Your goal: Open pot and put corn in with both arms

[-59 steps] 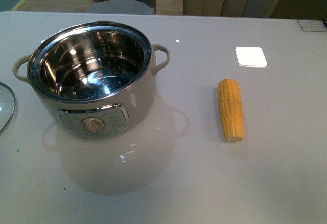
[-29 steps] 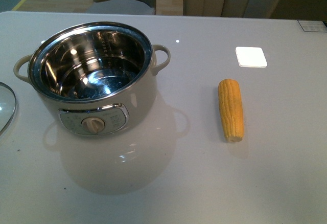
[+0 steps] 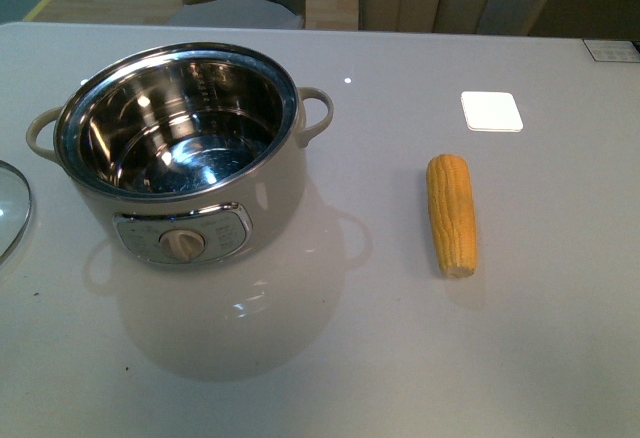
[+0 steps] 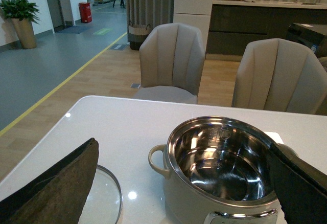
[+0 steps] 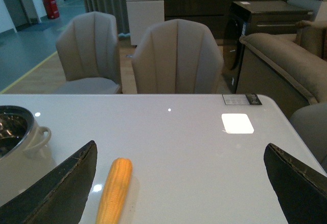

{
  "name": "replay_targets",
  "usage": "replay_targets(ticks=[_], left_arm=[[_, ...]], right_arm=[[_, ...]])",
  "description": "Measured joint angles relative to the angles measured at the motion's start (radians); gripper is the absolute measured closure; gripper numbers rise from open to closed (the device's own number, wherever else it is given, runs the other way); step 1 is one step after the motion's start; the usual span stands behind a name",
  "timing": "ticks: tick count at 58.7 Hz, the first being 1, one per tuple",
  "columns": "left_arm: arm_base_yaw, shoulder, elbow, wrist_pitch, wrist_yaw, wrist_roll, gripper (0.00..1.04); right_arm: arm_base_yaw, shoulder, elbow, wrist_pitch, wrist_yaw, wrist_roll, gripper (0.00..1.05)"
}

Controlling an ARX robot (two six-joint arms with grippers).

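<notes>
The cream pot [image 3: 190, 203] stands open on the left of the white table [image 3: 400, 358], its steel inside empty and its dial facing me. It also shows in the left wrist view [image 4: 219, 183] and at the edge of the right wrist view [image 5: 20, 132]. The yellow-orange corn [image 3: 451, 213] lies on the table to the pot's right, also in the right wrist view [image 5: 115, 189]. Neither arm shows in the front view. My left gripper [image 4: 184, 183] is open and empty, short of the pot. My right gripper [image 5: 179, 183] is open and empty, the corn near one finger [image 5: 56, 188].
A glass lid [image 3: 10, 208] lies on the table left of the pot, also in the left wrist view [image 4: 104, 198]. A bright patch of light [image 3: 491, 111] sits behind the corn. Beige chairs [image 4: 171, 63] stand beyond the far table edge.
</notes>
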Motion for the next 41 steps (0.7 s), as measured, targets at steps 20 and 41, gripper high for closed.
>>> replay_targets(ticks=[20, 41], left_arm=[[0.0, 0.0, 0.0, 0.0, 0.0, 0.0, 0.07], [0.0, 0.0, 0.0, 0.0, 0.0, 0.0, 0.07]], right_arm=[[0.026, 0.38, 0.18, -0.397, 0.001, 0.12, 0.09], [0.223, 1.378, 0.35, 0.32, 0.071, 0.086, 0.09]])
